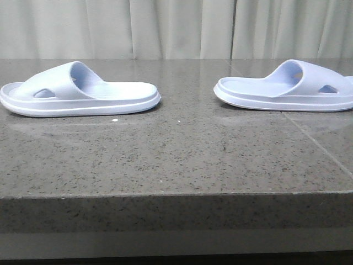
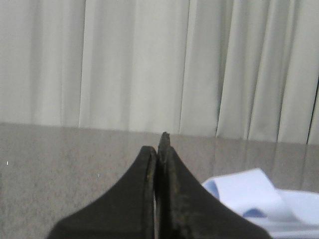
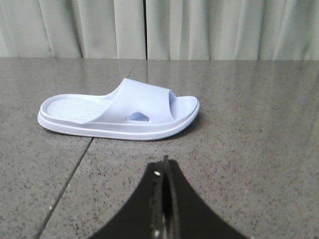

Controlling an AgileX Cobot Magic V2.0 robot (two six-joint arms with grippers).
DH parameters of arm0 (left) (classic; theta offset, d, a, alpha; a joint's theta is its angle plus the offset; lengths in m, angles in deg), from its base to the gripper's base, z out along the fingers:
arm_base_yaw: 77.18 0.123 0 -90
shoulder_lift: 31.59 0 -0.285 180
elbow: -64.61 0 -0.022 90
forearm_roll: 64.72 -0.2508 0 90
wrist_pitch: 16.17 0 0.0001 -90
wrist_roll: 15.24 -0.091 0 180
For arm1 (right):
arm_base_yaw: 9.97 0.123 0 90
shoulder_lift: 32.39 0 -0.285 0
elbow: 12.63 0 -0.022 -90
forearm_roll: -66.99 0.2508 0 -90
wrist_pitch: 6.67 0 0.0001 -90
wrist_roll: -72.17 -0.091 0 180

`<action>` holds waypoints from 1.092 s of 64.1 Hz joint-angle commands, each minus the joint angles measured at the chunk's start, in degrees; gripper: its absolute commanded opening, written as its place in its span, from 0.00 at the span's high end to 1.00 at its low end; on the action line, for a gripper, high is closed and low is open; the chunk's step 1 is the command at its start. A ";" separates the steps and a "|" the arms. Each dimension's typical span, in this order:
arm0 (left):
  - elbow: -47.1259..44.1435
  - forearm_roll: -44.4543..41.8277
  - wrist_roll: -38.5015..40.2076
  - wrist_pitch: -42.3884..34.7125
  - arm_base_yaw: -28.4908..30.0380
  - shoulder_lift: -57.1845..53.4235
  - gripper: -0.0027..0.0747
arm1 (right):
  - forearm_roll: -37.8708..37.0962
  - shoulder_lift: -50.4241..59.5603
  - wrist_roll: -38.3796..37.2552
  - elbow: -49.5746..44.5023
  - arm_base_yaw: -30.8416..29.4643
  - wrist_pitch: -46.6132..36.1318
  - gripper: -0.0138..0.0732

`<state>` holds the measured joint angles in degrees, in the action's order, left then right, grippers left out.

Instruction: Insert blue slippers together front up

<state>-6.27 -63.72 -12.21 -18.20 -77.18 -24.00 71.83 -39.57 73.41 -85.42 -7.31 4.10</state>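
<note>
Slippers lie apart on the stone table (image 1: 176,165), heels facing each other: the left slipper (image 1: 77,91) just beside the left gripper (image 2: 158,149), the right slipper (image 3: 119,114) a little ahead of the right gripper (image 3: 164,172). Both grippers are closed and hold nothing. Likely risks: soft foam squashing or twisting under a pinch, and one slipper sliding on the polished top when the other is pushed into its strap.

You see a speckled grey stone table (image 1: 176,160), and directly behind its far edge hangs a pleated pale curtain (image 1: 165,27).
</note>
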 commanded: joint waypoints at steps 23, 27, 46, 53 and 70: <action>29.47 -0.29 0.17 20.48 -0.24 18.38 0.99 | -0.39 -10.45 0.35 23.83 -0.40 9.91 0.92; 32.88 -0.29 0.17 24.12 -0.24 22.50 0.99 | -0.39 -13.98 0.35 26.69 -0.40 11.97 0.92; 36.01 -0.18 0.17 31.74 -0.24 38.47 0.99 | -0.39 -30.00 0.35 31.91 -0.40 19.90 0.92; 36.01 -0.18 0.17 32.19 -0.24 42.12 0.99 | -0.39 -34.57 0.35 31.91 -0.40 21.46 0.92; 36.01 -0.18 0.17 33.65 -0.24 47.95 0.99 | -0.39 -39.55 0.35 31.91 -0.40 22.34 0.91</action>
<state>27.87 -63.88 -12.21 18.13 -77.18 23.14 71.83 -78.28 73.41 -55.40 -7.31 29.72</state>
